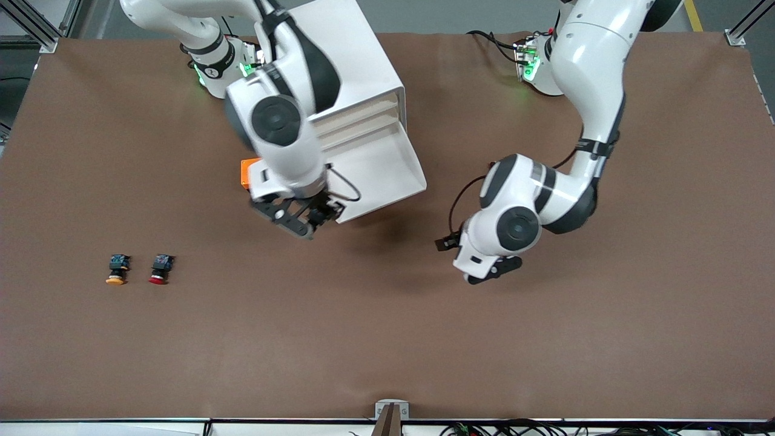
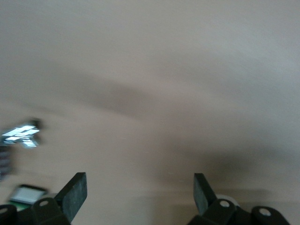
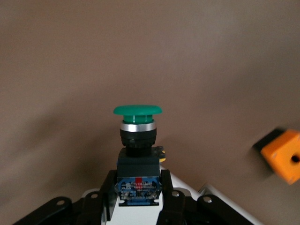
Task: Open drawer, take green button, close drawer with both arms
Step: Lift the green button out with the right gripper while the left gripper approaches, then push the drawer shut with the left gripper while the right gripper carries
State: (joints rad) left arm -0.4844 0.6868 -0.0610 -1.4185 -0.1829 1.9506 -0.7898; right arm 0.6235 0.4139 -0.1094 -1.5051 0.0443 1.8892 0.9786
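- Button [image 3: 137,154] sits between the fingers of the right gripper [image 1: 309,218], which is clamped on its black-and-blue body; the green cap points away from the wrist, long axis in line with the fingers.
- Right gripper hangs over the table [image 1: 363,339] just at the front corner of the drawer [image 1: 381,166]. So the button is out of the drawer and off the table.
- Drawer is pulled out of the cabinet [image 1: 357,66], tray showing bare white; its front faces toward the table edge opposite the arm bases, slightly to the left arm's side.
- Left gripper [image 1: 493,269] hovers over bare table, fingers spread, holding nothing. It is well apart from the drawer.
- Judgement: closing is what remains. The push must run from the drawer front back toward the cabinet; the free left gripper lies on that side, so it suits the push.
- Yellow button [image 1: 116,269] and red button [image 1: 160,269] lie side by side toward the right arm's end, untouched.
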